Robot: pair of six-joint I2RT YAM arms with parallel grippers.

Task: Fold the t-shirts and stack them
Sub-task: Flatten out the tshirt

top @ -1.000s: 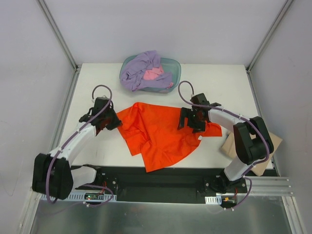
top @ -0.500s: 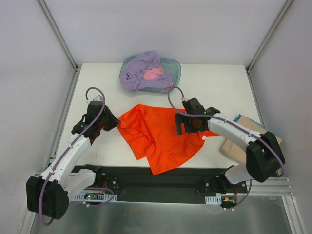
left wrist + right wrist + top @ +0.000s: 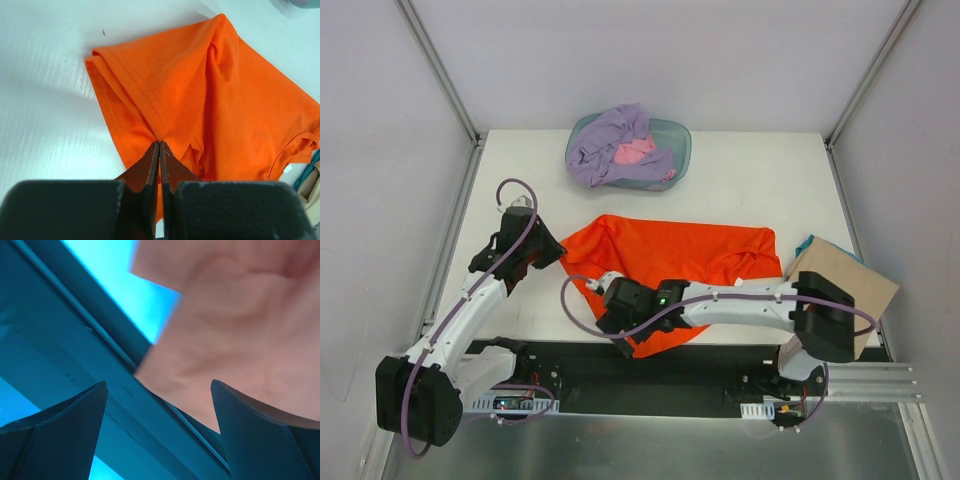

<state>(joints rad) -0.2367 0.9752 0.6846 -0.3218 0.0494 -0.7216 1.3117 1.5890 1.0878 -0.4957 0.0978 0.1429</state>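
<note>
The orange-red t-shirt lies spread across the middle of the table, with folds at its left end. My left gripper is shut on a pinched fold at the shirt's left edge, as the left wrist view shows on the cloth. My right gripper is low at the shirt's near-left corner, by the table's front edge. In the right wrist view it is open and holds nothing, with blurred, colour-shifted cloth close above it. The lavender t-shirt and pink t-shirt lie bunched in the tub.
The translucent teal tub stands at the back centre. A tan cardboard sheet lies at the right edge, with a bit of teal cloth beside it. The right arm stretches across the near edge in front of the shirt.
My right gripper has left the shirt's middle and swung down-left to its near-left corner. The shirt now lies spread wider to the right. The left gripper rose slightly, still holding the edge.
</note>
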